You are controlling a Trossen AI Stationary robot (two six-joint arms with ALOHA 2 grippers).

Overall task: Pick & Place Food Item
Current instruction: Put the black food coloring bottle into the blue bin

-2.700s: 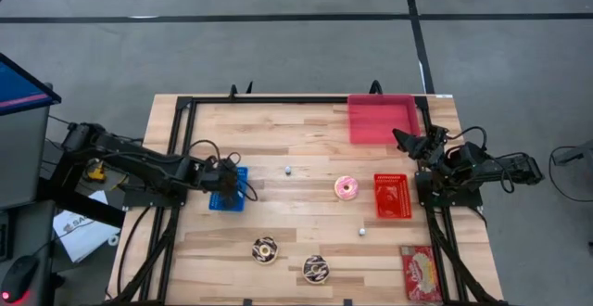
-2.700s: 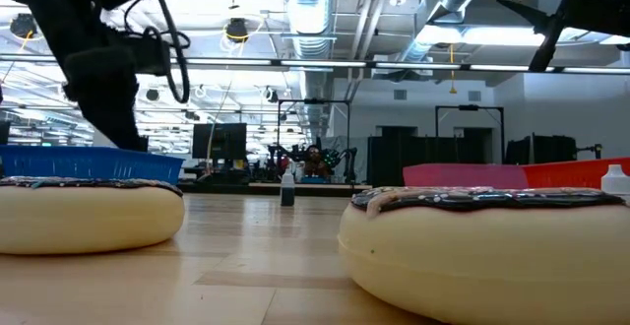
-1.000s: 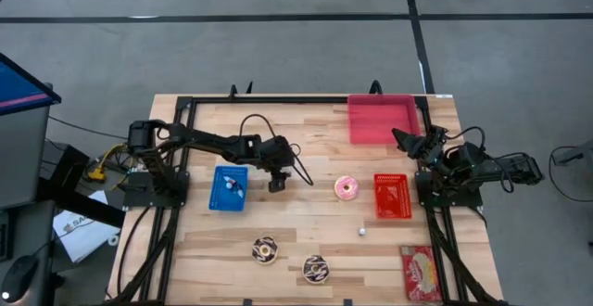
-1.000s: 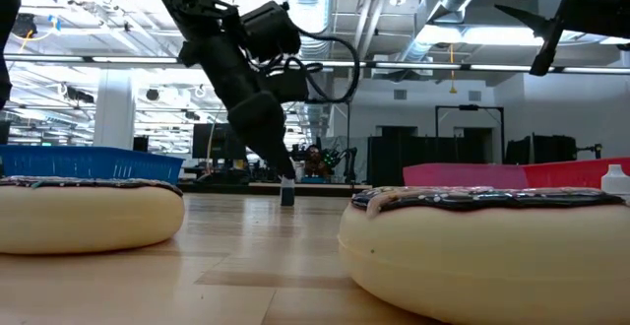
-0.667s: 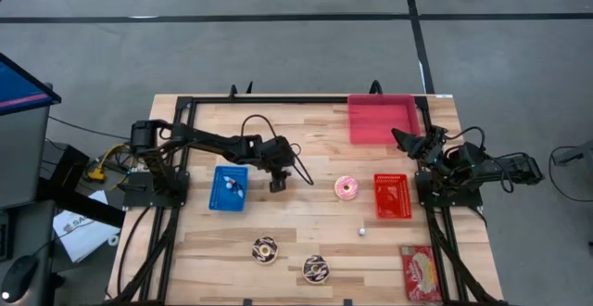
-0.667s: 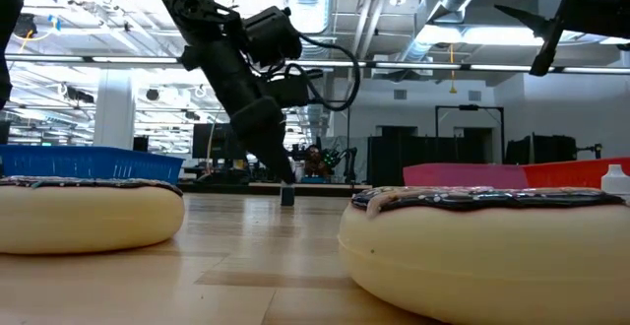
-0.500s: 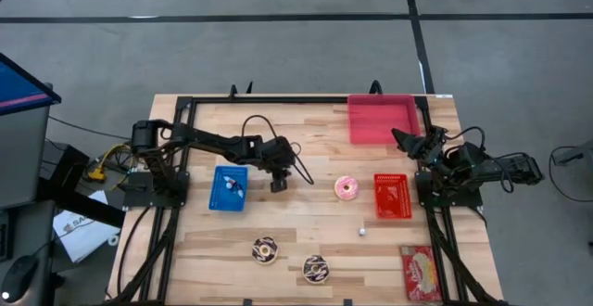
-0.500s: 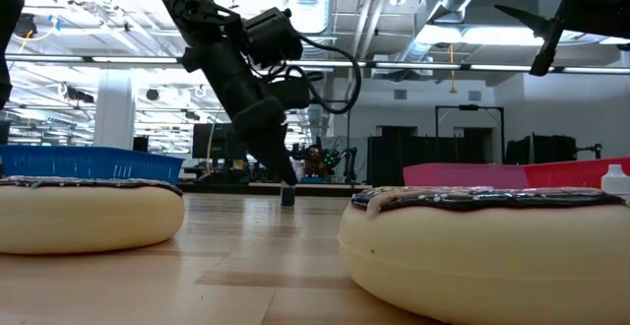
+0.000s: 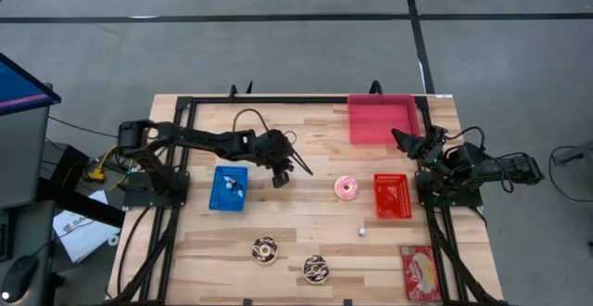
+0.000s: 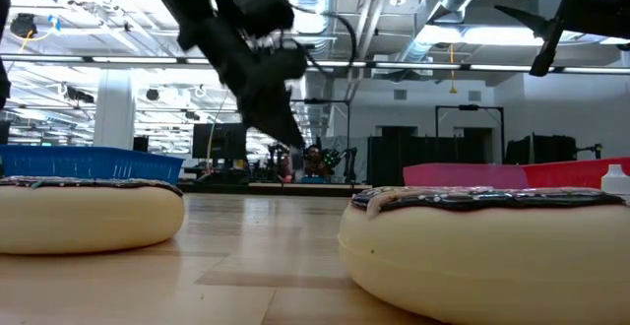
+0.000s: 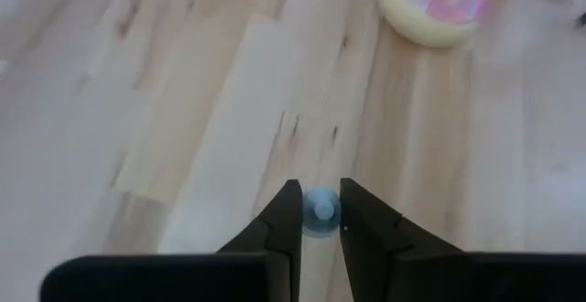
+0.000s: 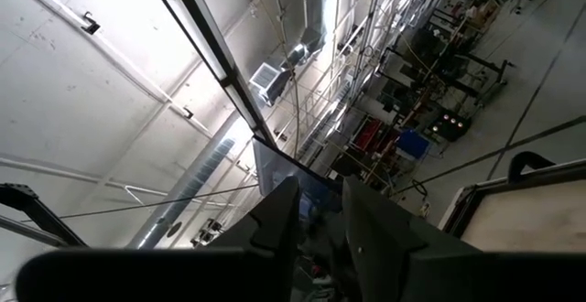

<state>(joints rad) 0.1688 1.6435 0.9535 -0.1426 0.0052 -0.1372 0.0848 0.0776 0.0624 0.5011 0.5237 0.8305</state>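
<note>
A small bottle-shaped item with a pale-blue round top sits between the fingertips of my left gripper, which is shut on it above the table's middle. In the low view that gripper hangs above the tabletop. A pink-iced donut lies on the table to its right and also shows in the left wrist view. A blue basket stands to the gripper's left. My right gripper waits at the table's right edge, pointing up into the room, its fingers slightly apart with nothing between them. My left gripper pinches the small item by its sides, just under the round top, between its two fingertips. The fingers slant down from the table's left side. The item is lifted clear of the wood.
Two chocolate-iced donuts lie near the front edge and loom large in the low view. A red basket, a pink tray, a small white item and a snack packet occupy the right side.
My left gripper has shut on the small item that stood on the table, then risen with it, rolling its wrist somewhat. The item now hangs clear of the wood.
</note>
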